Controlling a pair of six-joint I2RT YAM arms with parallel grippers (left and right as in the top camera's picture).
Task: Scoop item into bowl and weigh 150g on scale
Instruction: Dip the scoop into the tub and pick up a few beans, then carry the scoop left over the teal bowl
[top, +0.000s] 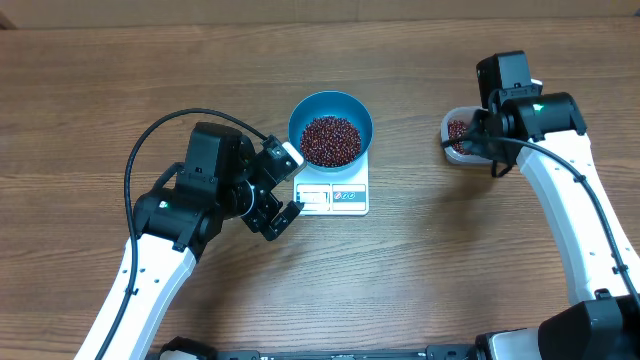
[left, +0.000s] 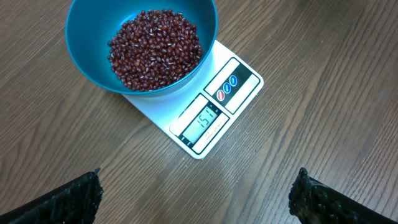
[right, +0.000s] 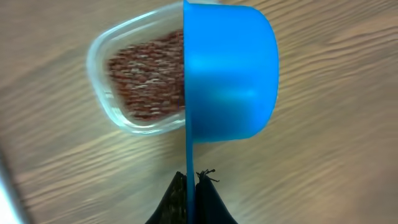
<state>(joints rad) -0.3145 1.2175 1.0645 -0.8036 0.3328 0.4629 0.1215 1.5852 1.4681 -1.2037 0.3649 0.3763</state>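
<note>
My right gripper (right: 191, 186) is clamped shut on the thin flat handle of the scoop (right: 230, 74). The two dark fingers pinch that handle from either side. The scoop is smooth, glossy blue plastic with a rounded cup. It is turned on its side, so its rim shows as a straight edge. The cup covers one end of the clear tub (right: 118, 93), a rounded-rectangle plastic container with a thick see-through wall. I can't tell whether scoop and tub touch. The tub holds a grainy layer of small red-brown beans, blurred at this range.

My left gripper (left: 196, 202) stands wide open and holds nothing. Its black fingers (left: 68, 199), with their rough knurled pads, sit at the two lower corners of the wrist view. Just ahead of them is the scale (left: 245, 93), a flat white square with rounded corners. Its front strip carries a grey display and small round red and blue buttons. I read the digits as 151, though they are small.

The teal bowl (left: 87, 56) sits on the scale's rear part, round and smooth-walled. The beans (left: 155, 50) lie heaped inside it, tiny glossy ovals in dark red-brown. The table (top: 450, 260) is brown wood-grain laminate. The tub stands well apart from the scale, on my right side.
</note>
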